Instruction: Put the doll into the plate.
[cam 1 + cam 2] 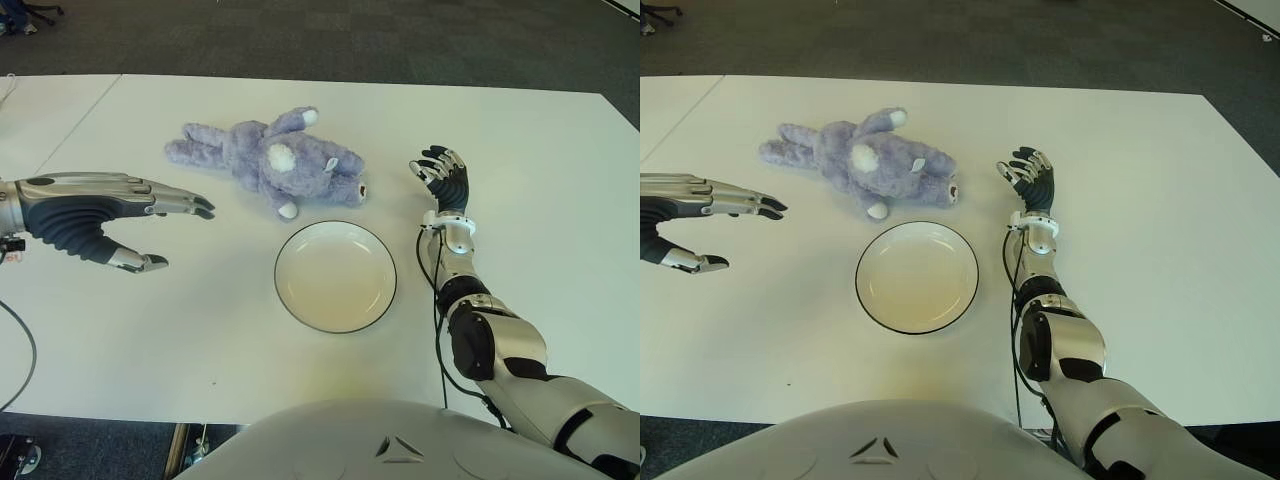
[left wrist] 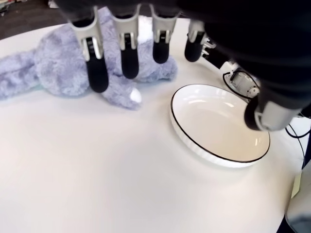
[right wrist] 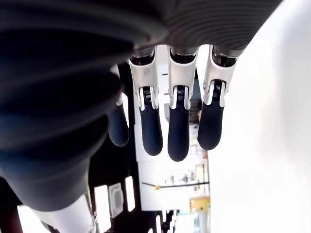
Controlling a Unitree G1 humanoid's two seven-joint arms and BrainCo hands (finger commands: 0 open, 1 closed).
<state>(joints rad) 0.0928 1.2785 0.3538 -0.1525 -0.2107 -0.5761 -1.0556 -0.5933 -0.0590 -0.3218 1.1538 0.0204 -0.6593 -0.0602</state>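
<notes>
Doll (image 1: 268, 158) beside plate (image 1: 335, 276), ungrasped

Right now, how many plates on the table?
1. The white plate sits on the table near the robot's edge, just in front of the purple doll. Nothing in view could hide another.

A purple plush doll (image 1: 265, 158) lies on the white bench (image 1: 540, 180) just beyond the empty plate (image 1: 335, 276) — apart from it. The left hand (image 1: 110, 220) shows at the left with fingers spread, empty — the right hand (image 1: 442, 178) shows right of the doll.
</notes>
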